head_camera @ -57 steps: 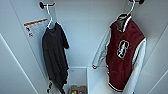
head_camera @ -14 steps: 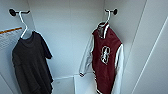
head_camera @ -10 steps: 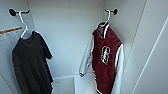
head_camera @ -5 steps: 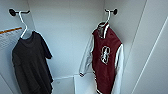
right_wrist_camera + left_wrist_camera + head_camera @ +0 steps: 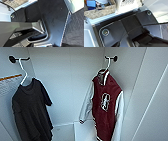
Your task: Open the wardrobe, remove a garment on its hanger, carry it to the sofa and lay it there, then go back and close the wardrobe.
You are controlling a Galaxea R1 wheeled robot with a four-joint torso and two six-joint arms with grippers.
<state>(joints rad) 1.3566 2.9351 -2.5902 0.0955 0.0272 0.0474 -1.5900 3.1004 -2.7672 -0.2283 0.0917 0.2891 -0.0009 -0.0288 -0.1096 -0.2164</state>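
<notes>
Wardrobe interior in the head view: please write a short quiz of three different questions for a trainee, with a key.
1. True or false: the maroon varsity jacket hangs on a white hanger from a dark peg on the wardrobe's right side wall.
2. Multiple choice: what hangs on the left side?
A. a blue coat
B. a black T-shirt
C. a white shirt
3. Fill in: the jacket's sleeves are ____.

Key: 1 true; 2 B; 3 white.
</notes>
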